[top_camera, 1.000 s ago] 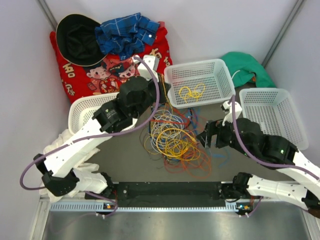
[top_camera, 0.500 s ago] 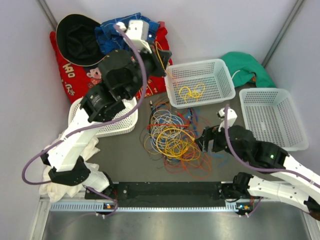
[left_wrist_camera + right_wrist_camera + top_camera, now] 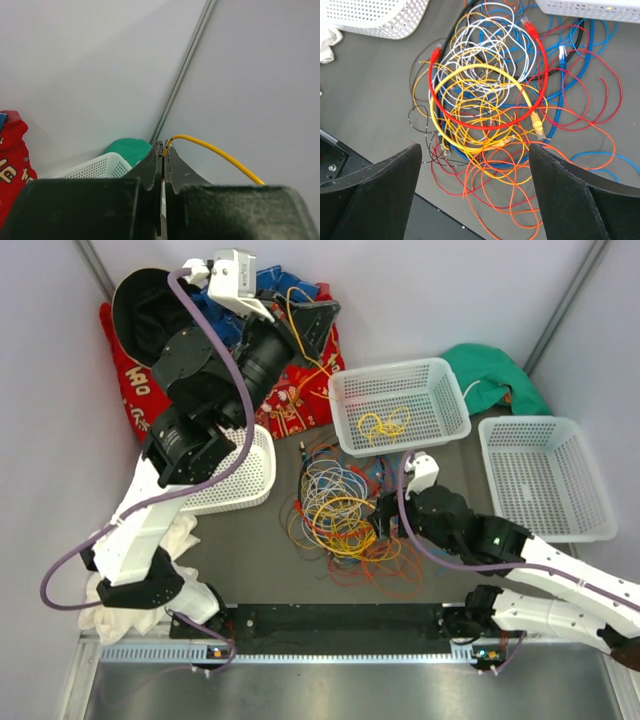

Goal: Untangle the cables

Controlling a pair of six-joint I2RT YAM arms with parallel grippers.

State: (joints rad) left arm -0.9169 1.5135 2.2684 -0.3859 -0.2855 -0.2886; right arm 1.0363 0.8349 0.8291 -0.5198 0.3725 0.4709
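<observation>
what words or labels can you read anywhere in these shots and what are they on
What looks like "m" or "n": pale letters on the red cloth, cut off by the left edge of the left wrist view, so likely only part of a word.
Other print on that cloth, seen from the top camera: too small to read.
White baskets and cables: no writing visible.
Robot arms: no label that can be read.

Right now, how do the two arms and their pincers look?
Both the left arm and the right arm have white shells and black joint housings, each with a thick purple hose running along it. A white camera block sits at the left wrist. The left pincer has slim black tapering fingers; the right pincer shows broad matte black ones.
</observation>
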